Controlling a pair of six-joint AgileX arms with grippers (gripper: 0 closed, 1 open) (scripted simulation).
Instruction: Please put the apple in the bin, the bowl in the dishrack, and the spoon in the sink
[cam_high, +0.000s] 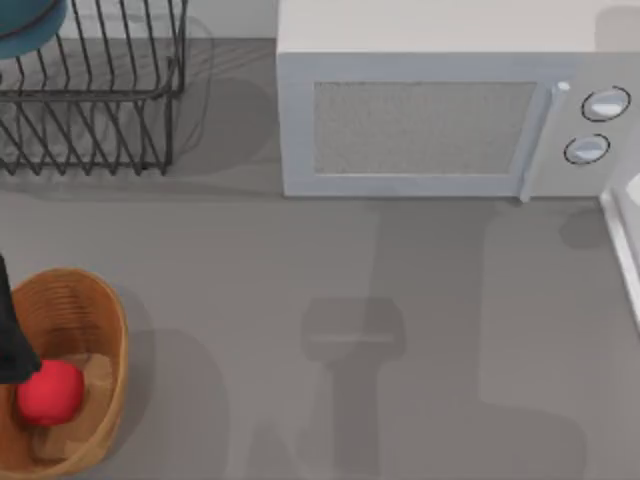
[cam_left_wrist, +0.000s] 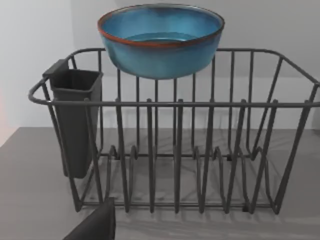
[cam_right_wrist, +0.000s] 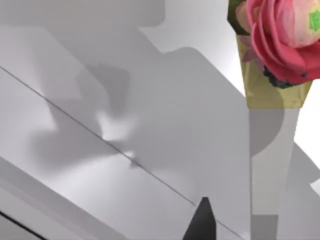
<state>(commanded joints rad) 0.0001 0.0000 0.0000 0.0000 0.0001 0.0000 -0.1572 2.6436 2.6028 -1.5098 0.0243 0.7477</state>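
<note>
Apple (cam_high: 48, 392) in bin (cam_high: 100, 310); bowl (cam_left_wrist: 161, 41) over dishrack (cam_left_wrist: 175, 150).
Left wrist view adds the rack's black cup (cam_left_wrist: 74, 120); either end effector's opening: cannot tell.

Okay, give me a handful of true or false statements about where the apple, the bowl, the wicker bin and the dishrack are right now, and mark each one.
1. The apple lies inside the bin. True.
2. The bowl sits on the table in front of the microwave. False: it is up at the dishrack, above the rack's floor, near its top rail.
3. The bin is at the table's right side. False: it is at the lower left of the top view.
4. The dishrack has a dark cutlery cup at one end. True.
5. The bowl is upside down. False: its open side faces up.
</note>
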